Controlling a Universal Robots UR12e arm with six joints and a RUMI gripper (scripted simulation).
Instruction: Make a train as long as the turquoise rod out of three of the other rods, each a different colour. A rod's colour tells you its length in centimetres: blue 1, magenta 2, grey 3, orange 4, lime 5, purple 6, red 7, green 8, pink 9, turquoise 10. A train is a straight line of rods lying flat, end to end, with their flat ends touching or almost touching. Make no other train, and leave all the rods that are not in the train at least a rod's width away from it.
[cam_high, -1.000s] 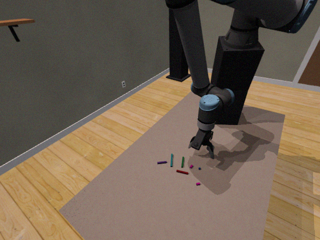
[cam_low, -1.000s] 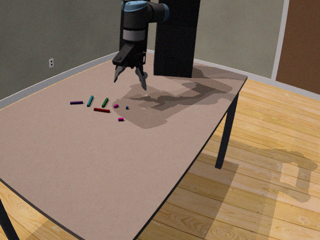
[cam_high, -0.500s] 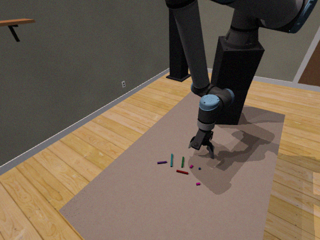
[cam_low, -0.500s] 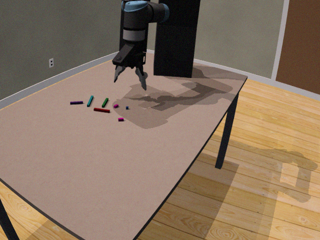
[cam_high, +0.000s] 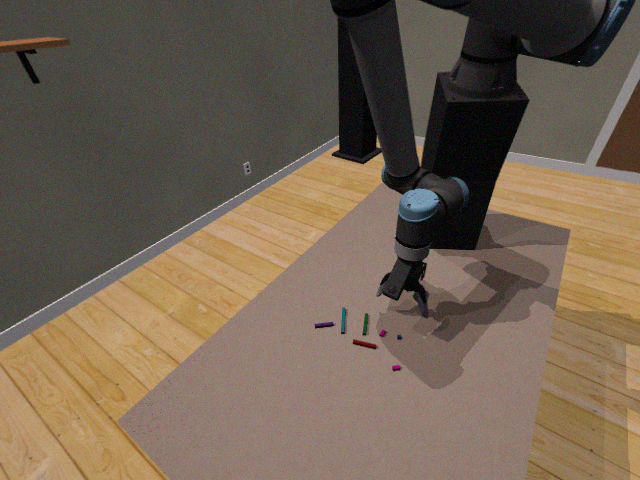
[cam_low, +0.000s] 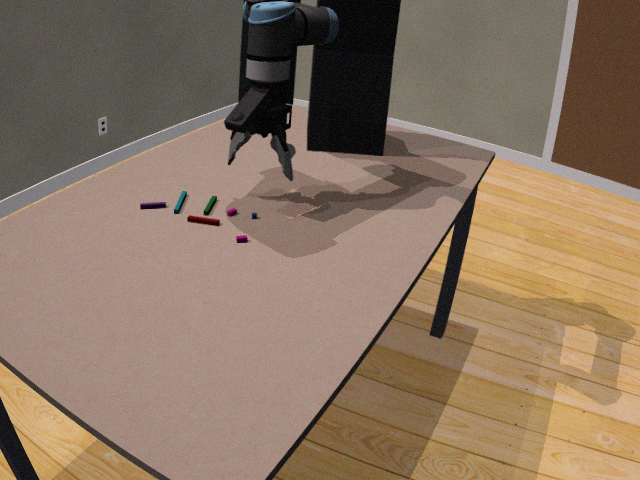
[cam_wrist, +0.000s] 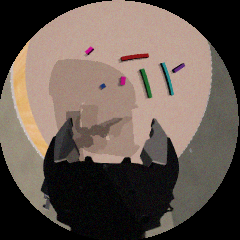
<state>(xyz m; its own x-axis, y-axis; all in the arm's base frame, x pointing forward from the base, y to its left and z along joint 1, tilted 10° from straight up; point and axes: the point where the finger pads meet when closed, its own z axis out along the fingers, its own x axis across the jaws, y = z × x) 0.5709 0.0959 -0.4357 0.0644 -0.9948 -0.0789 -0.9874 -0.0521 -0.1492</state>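
- Top view: you'll find the turquoise rod mid-table, between the purple rod and the green rod, well away from every edge.
- Exterior view: you see slim square-section bars on a matte top; the red rod lies crosswise.
- Wrist view: your gripper hangs fully spread, holding and touching nothing.

Seven rods lie scattered, all apart, on the table.
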